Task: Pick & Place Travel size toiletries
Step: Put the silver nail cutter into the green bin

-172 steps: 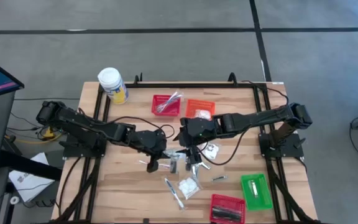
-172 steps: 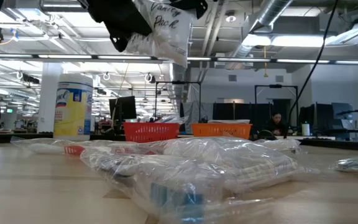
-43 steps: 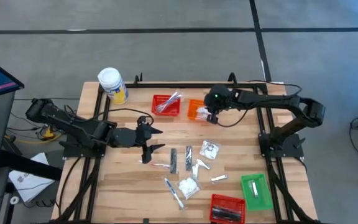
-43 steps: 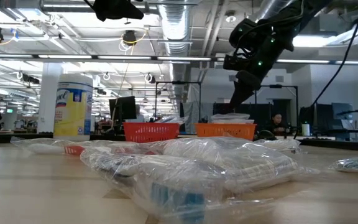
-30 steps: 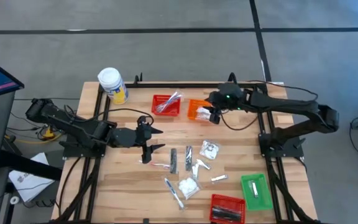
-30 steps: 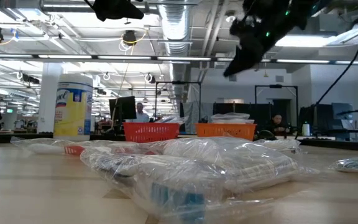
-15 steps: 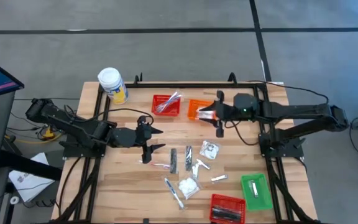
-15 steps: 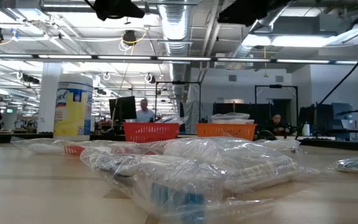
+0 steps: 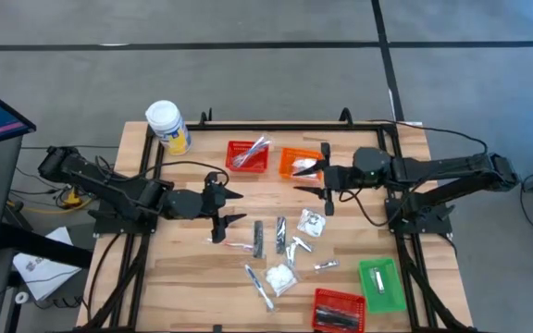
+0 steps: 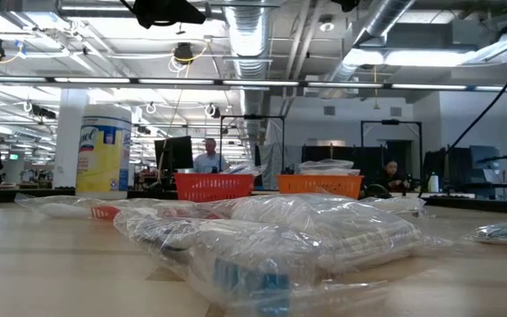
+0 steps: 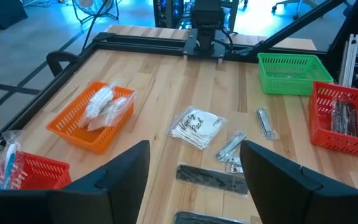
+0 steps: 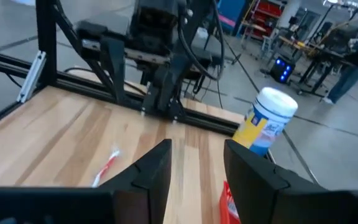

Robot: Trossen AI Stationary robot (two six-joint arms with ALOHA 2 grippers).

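Clear-wrapped toiletries (image 9: 285,252) at lower centre risk being scattered if swept by the right gripper (image 9: 321,182), seen parted and empty; left gripper (image 9: 224,205) likewise.

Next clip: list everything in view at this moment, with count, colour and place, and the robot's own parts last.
Wipes jar: one, yellow with white lid, far left corner of the table.
Baskets: four. Red basket and orange basket at the far edge, both holding packets; green basket and second red basket at the near right corner.
Loose toiletries: about ten, white or clear-wrapped packets and silver-grey sticks, scattered mid-table.
Vanity pack: one, white, mid-table.
Table: one, light wood, black frame.
Left tool: open, empty, above the table's left-centre.
Right tool: open, empty, beside the orange basket.
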